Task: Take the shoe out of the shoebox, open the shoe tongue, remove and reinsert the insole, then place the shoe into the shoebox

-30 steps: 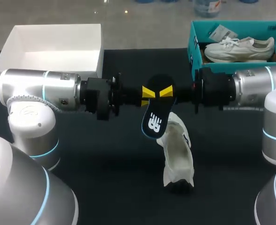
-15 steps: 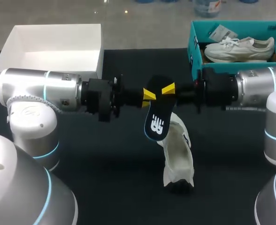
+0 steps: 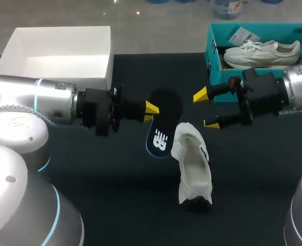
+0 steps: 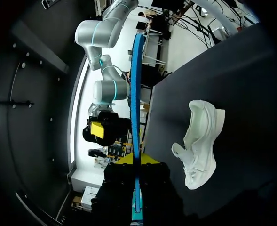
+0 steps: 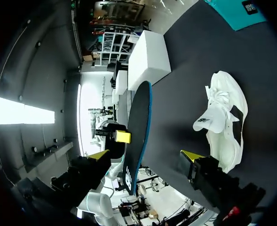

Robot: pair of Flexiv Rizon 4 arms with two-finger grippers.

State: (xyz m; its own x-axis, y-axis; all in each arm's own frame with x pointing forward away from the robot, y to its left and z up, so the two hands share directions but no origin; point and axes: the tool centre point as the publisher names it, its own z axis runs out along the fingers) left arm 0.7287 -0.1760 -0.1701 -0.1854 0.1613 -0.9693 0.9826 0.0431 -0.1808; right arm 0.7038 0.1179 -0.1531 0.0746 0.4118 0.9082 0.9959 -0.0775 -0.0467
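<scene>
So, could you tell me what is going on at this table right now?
The left gripper is shut on the dark insole, holding it up over the black table. The right gripper is open beside it, touching nothing. The white shoe lies on the table just below, and another white shoe sits in the teal shoebox.

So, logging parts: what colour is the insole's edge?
Blue, on the insole, clearest in left wrist view.

Robot lab (two arms (image 3: 38,97) at black table (image 3: 115,205))

White shoe (image 3: 194,169), black blue-edged insole (image 3: 161,125), teal shoebox (image 3: 212,56).
</scene>
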